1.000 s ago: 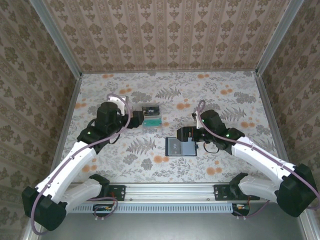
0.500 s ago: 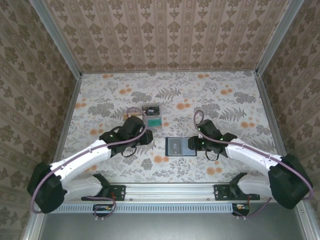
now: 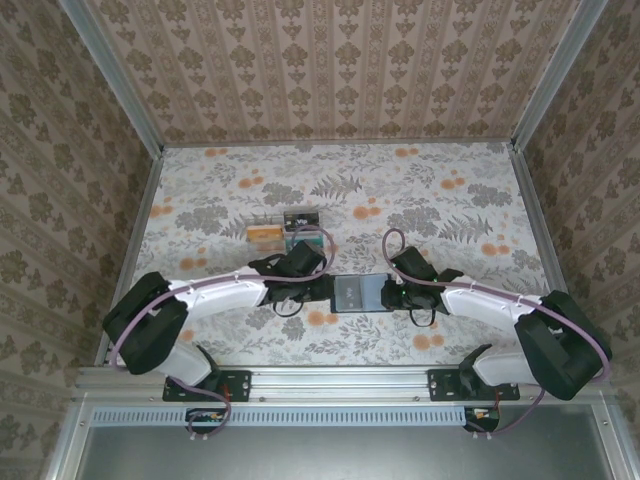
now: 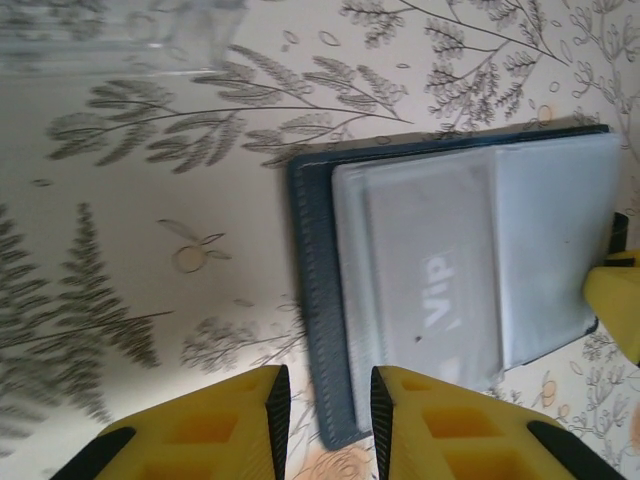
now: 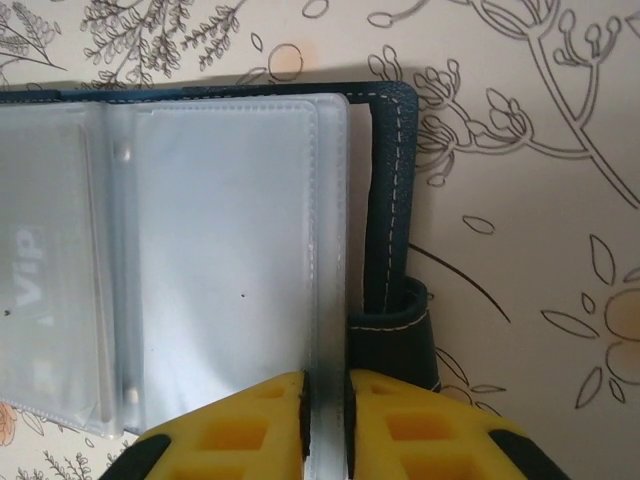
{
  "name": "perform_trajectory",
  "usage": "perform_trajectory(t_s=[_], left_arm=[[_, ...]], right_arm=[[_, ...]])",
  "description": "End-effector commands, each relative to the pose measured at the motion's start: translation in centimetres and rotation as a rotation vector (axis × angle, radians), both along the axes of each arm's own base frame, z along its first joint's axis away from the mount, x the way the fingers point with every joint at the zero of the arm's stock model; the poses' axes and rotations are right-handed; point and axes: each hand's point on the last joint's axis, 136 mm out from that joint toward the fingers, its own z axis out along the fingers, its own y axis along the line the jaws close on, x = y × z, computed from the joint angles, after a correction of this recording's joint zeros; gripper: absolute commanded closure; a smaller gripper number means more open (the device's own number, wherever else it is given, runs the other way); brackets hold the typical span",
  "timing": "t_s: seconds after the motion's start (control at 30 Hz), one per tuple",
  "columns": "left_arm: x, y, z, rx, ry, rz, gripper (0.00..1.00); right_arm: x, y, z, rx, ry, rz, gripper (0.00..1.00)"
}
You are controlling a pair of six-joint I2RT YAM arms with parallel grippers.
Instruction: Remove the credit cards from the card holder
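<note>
Under my left gripper (image 4: 325, 405) and right gripper (image 5: 325, 410) lies a table (image 3: 450, 210) in pale cloth printed with grey ferns and orange blossoms. Beyond them and to either side rise walls (image 3: 330, 70) of brown striped damask paper, with grey metal posts (image 3: 113, 78) in the far corners. Behind them runs a metal rail (image 3: 340, 380). The light is soft and even.

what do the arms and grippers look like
The left arm and right arm are built alike: white links between bulky black joint housings, with a mauve cable running along each and looping free near the wrist. The left gripper and right gripper have bright yellow fingers moulded with squarish hollow pockets.
</note>
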Motion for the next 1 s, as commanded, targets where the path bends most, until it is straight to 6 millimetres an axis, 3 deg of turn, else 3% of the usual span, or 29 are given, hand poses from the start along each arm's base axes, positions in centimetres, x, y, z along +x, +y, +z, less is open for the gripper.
perform_trajectory(t_s=[0.0,0.1,0.57,0.97], left_arm=[[0.1,-2.4,1.0,-0.081,0.017,-0.042,0.7],[0.0,-3.0,0.6,-0.088,0.031,-0.06,0.71],[-0.3,-3.0,-1.8,-0.042,0.091,-0.063,0.73],[0.2,-2.5,-0.7,-0.031,0.048,-0.052,0.74]], right_arm=[[-0.4,-0.2,-0.9,-0.029,0.03,0.003,0.82],[-0.4,-0.1,-1.1,-0.029,0.038,0.001,0.85],[-0.8,0.1,-1.1,-0.021,0.045,-0.001,0.84],[-1.0,0.1,-1.3,-0.02,0.051,-0.005,0.83]])
